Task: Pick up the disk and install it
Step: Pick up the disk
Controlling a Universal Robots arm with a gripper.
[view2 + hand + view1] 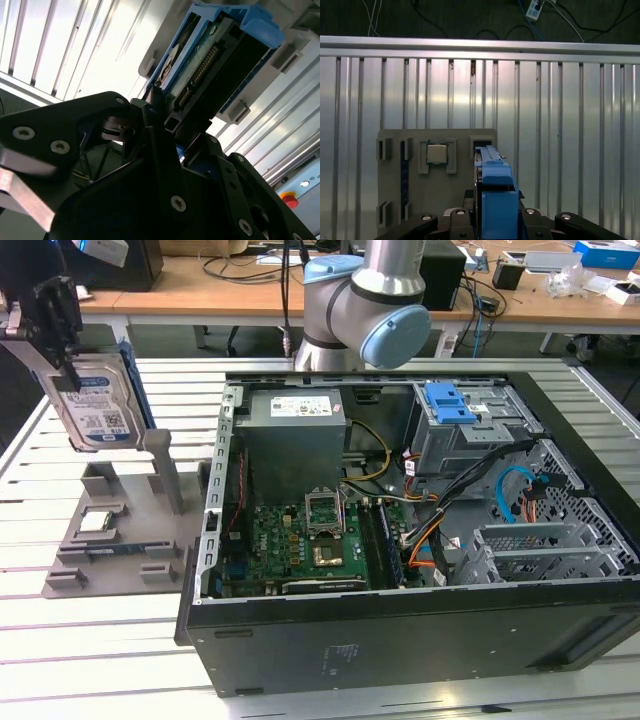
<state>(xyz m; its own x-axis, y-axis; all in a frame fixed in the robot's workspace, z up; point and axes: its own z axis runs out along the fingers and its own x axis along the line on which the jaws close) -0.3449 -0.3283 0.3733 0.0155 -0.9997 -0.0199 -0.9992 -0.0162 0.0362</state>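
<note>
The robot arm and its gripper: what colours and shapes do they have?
The arm is made of silver-grey metal, with thick rounded joints closed by light blue caps. The gripper is matte black. It is built from flat, angular link plates held by silver screw heads, as both wrist views show.

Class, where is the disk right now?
The disk is at the exterior view's left, held upright by the gripper above the grey fixture, beside the open computer case.
</note>
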